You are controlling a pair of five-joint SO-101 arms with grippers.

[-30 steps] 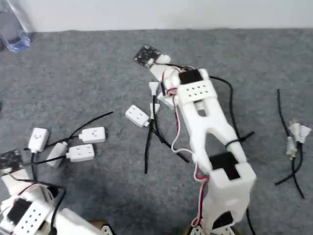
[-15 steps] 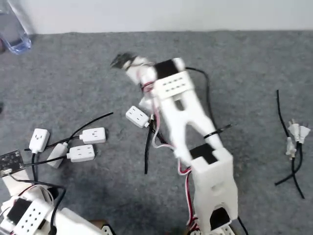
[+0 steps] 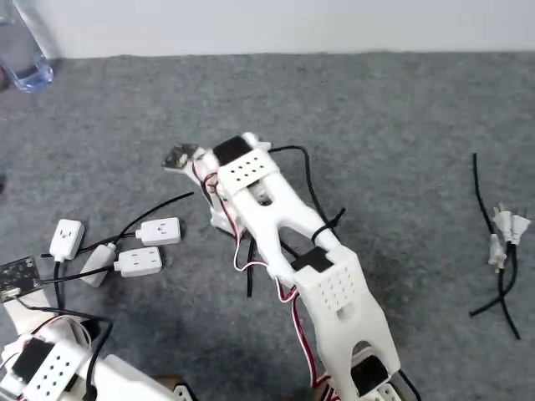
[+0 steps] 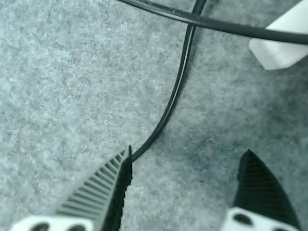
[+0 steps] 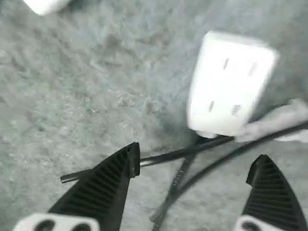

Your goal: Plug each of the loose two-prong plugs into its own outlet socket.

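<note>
**Over the counter's middle: hanging wide above a socket, holding nothing**

Over the middle of the counter (image 3: 401,109), hanging wide open and empty as the right tool (image 5: 198,154), with black cables (image 5: 168,154) crossing between the jaws and a white outlet socket (image 5: 226,84) lying face up just beyond them. Probably risking a pinch on cable rather than plug if closing here, and then dragging the socket askew by its cord. Possibly also risking a knock on that socket from the arm hanging low above it. Judging distance to be the larger trouble, with some of the loose two-prong plugs (image 3: 506,230) lying near the right edge, well apart from this socket and from the other sockets (image 3: 138,261) gathered toward the left edge: likely needing a long carry, with cords trailing and catching on the way.

Spanning from the near edge to the middle as the right arm (image 3: 276,225), drawn out long and slanting toward the left edge, wrist tipped down over the socket. Sitting folded at the near left corner as the left arm (image 3: 46,363), with the left tool (image 4: 187,156) spread wide too, gripping nothing, pointing down at bare counter beside a thin black cord (image 4: 169,106) and the corner of a white block (image 4: 284,43).
</note>
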